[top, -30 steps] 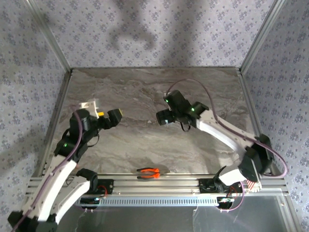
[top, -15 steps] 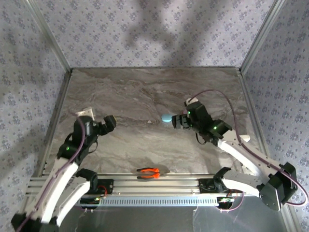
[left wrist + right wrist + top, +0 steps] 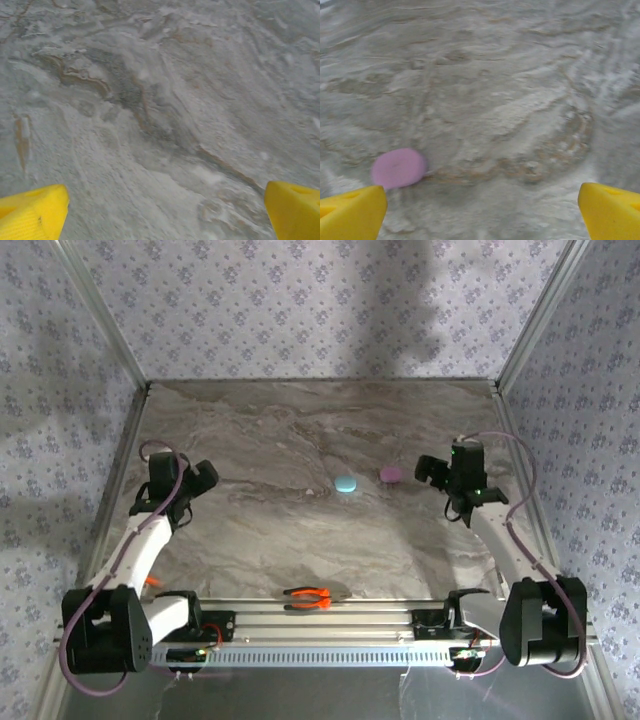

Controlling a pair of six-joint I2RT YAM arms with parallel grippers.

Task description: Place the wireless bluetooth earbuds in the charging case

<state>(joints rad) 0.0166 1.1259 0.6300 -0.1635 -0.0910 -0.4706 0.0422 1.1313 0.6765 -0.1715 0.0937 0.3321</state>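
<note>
Right wrist view shows you the pink charging case (image 3: pixel 399 167) lying on the bench (image 3: pixel 495 75) near your right tool (image 3: pixel 482 212), spread wide and empty. Your left tool (image 3: pixel 164 212) gapes empty too. The teal charging case (image 3: pixel 345 483) lies mid-bench.

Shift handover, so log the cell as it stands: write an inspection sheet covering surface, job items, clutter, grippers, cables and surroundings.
Surface: marbled grey table; no spills seen.
Job's things: teal case and pink case lie flat mid-table, apart from each other; lids too small to judge. Loose earbuds: nothing seen.
Clutter: orange-handled pliers at the near edge, by the metal rail.
Grippers: left gripper open, over bare table; right gripper open, near the pink case, not touching it.
Cables: left purple cable loops above its arm; right purple cable arcs over its arm.
Surroundings: patterned walls on three sides.
</note>
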